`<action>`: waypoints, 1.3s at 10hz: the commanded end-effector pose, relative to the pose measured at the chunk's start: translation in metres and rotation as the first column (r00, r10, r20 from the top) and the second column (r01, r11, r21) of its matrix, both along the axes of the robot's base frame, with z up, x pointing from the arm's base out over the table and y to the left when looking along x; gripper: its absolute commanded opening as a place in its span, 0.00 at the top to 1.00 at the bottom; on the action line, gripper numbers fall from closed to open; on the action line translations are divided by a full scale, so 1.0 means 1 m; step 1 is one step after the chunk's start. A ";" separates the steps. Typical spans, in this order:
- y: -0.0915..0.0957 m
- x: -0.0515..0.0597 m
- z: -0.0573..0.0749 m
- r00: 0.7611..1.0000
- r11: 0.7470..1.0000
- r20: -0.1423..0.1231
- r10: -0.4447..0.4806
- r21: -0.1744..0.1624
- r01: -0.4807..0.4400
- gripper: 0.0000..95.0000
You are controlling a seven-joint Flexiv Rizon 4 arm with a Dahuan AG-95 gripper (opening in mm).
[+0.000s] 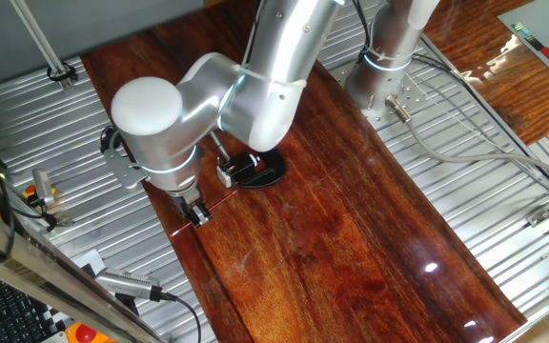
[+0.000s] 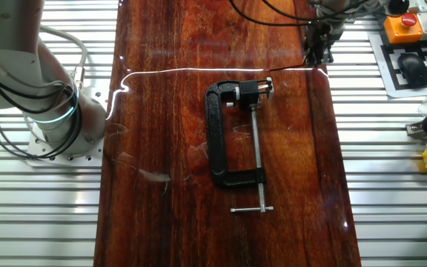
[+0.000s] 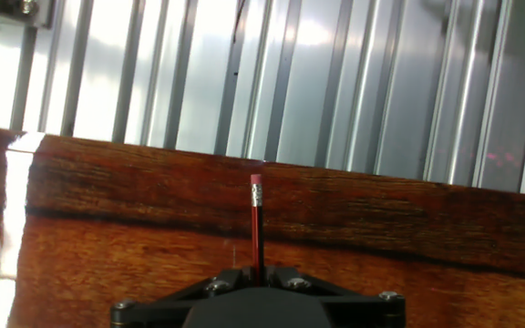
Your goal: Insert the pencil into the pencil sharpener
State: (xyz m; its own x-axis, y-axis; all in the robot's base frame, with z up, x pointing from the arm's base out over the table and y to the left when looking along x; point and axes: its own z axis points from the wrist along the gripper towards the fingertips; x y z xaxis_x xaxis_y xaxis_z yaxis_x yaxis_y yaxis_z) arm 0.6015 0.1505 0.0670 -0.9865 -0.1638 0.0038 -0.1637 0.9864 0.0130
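Gripping: the gripper (image 1: 198, 215) is holding the pencil (image 3: 256, 223), its jaws closed on the shaft; the hand view is showing the red shaft running out from between them, eraser end and metal ferrule pointing away from the hand.

Pencil position: it is lying low and roughly level over the surface (image 2: 169, 111), beside the black clamp (image 2: 236, 133), near the wooden edge that borders the ribbed metal. In one fixed view a thin red line (image 1: 219, 202) is reaching from the gripper toward the clamp.

Why held so: being gripped near the middle, most of the length is staying free, which I judge suits aiming it into a small hole.

Sharpener: the pencil sharpener (image 2: 265, 88) is sitting at the clamp's upper end, apparently pinched there so it is not sliding when pushed.

Clamp: it is lying flat, its screw (image 2: 256, 152) running along its open side.

Stage: insertion is not yet done; the pencil is apart from the sharpener, just beside the clamp.
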 end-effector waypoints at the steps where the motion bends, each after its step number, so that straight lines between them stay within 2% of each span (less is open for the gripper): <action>1: 0.000 0.001 0.000 1.000 1.000 0.004 0.003 0.001 -0.003 1.00; 6: -0.001 0.019 -0.002 1.000 1.000 0.000 0.012 0.002 -0.012 1.00; 13: -0.001 0.020 -0.003 1.000 1.000 -0.003 0.010 0.002 -0.010 1.00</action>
State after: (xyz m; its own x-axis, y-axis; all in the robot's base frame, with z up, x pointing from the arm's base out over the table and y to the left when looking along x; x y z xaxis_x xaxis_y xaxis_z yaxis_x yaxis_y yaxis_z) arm 0.6215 0.1495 0.0647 -0.9849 -0.1730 0.0063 -0.1729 0.9848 0.0159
